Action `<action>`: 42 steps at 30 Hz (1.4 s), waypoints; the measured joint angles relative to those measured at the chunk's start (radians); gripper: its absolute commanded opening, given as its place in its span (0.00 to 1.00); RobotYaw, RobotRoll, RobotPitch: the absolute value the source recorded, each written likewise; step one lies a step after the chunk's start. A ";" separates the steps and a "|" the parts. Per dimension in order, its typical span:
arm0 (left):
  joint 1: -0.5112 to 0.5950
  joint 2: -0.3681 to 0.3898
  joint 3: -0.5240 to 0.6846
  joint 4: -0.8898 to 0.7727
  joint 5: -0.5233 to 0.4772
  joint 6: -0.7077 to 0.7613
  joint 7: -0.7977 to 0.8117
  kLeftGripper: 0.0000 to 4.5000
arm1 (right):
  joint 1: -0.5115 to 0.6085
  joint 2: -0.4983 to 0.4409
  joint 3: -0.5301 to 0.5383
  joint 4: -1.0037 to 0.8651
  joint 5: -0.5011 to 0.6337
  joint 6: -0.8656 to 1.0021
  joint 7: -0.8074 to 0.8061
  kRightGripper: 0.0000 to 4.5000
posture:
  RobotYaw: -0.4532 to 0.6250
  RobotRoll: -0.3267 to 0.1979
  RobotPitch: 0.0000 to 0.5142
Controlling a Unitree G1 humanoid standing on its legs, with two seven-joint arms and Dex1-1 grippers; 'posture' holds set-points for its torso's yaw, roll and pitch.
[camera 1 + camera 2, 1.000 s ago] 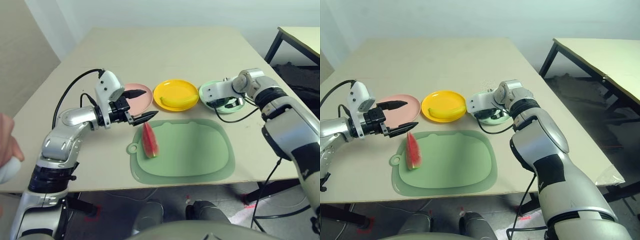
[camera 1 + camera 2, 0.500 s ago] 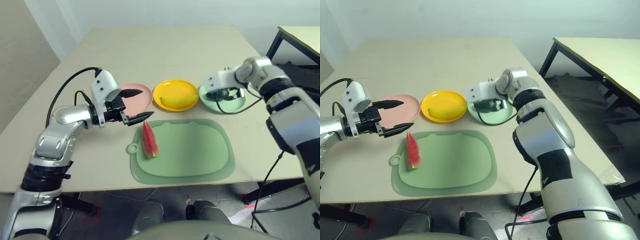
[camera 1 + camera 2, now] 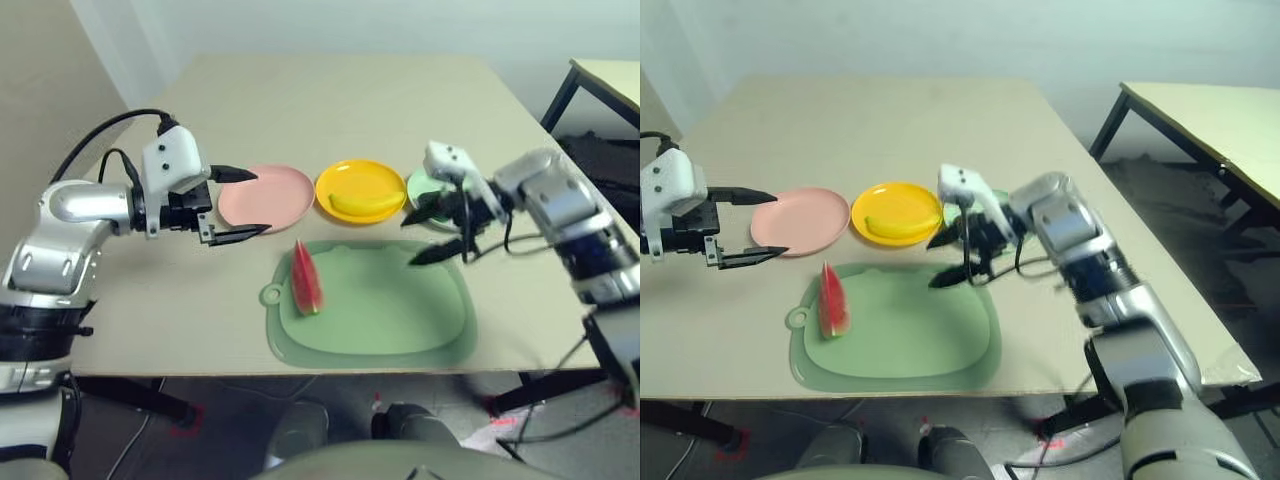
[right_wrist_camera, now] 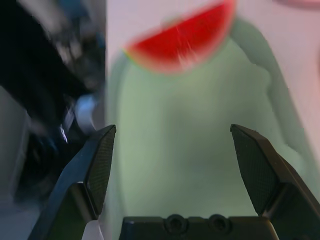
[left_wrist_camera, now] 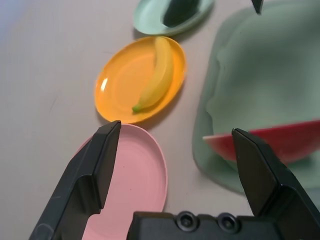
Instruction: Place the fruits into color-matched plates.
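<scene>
The red watermelon wedge with green rind stands on edge at the left end of the large green mat. A yellow banana lies in the yellow plate. The pink plate holds nothing. In the left wrist view a dark avocado sits in the mint green plate. My left gripper hovers open at the pink plate's left edge, left of the wedge. My right gripper is open above the mat's far right part, in front of the mint plate.
The three plates stand in a row just beyond the mat, near the table's middle. Bare tan tabletop stretches behind them. A second table stands off to the right. Black cables trail from both wrists.
My right gripper has swung from the mint plate toward me, out over the mat. The left gripper has drawn back to the left, away from the wedge. The camera has shifted a little.
</scene>
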 measured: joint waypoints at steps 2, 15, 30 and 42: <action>-0.022 0.006 -0.035 0.003 0.022 -0.037 -0.047 1.00 | 0.077 0.052 -0.047 -0.079 0.055 0.051 -0.086 0.99 | 0.56 0.62 0.00; -0.080 0.005 -0.289 0.066 0.153 -0.433 -0.324 1.00 | 0.489 0.204 -0.195 0.012 0.097 -0.613 -0.255 0.99 | 0.54 0.62 0.00; -0.328 -0.110 -0.560 0.342 0.277 -0.813 -0.324 1.00 | 0.663 0.181 -0.198 0.288 0.021 -1.282 -0.230 0.99 | 0.45 0.62 0.00; -0.374 -0.177 -0.704 0.443 0.299 -0.865 -0.326 1.00 | 0.717 0.134 -0.163 0.235 0.058 -1.329 -0.210 0.99 | 0.44 0.62 0.00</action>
